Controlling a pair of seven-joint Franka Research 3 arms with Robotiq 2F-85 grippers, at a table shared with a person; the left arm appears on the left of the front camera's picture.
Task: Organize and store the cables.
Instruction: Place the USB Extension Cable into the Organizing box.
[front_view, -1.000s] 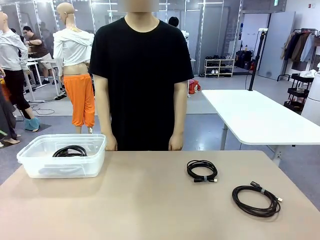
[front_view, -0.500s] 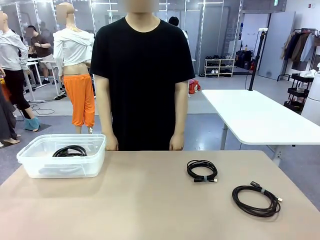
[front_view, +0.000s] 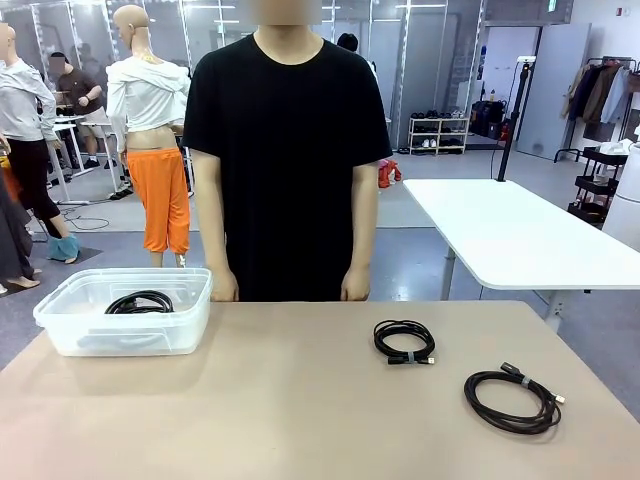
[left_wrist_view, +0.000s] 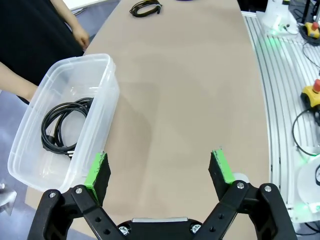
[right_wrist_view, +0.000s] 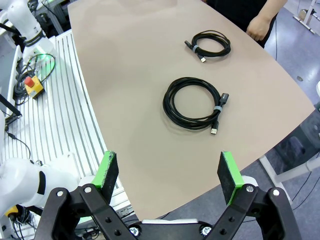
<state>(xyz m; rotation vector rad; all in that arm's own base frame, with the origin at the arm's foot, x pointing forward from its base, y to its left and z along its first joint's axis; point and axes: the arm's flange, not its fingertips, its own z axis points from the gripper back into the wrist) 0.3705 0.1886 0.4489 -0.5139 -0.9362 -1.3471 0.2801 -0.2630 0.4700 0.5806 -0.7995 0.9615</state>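
Right side of tan bench (front_view: 300, 420): large loose coil of thin black cable (right_wrist_view: 169, 106) lies straight ahead of right end effector (right_wrist_view: 168, 170), spread and empty | smaller tied black coil (right_wrist_view: 226, 46) beyond it | left end effector (left_wrist_view: 160, 172) spread, empty, beside clear plastic bin (left_wrist_view: 112, 82) holding third black coil (left_wrist_view: 47, 132) | right arm judged nearer both loose coils

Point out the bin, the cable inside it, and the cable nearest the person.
bin (front_view: 120, 340), front view, near wall
cable in bin (front_view: 140, 295), front view, far arc
cable nearest the person (front_view: 407, 356), front view, near arc
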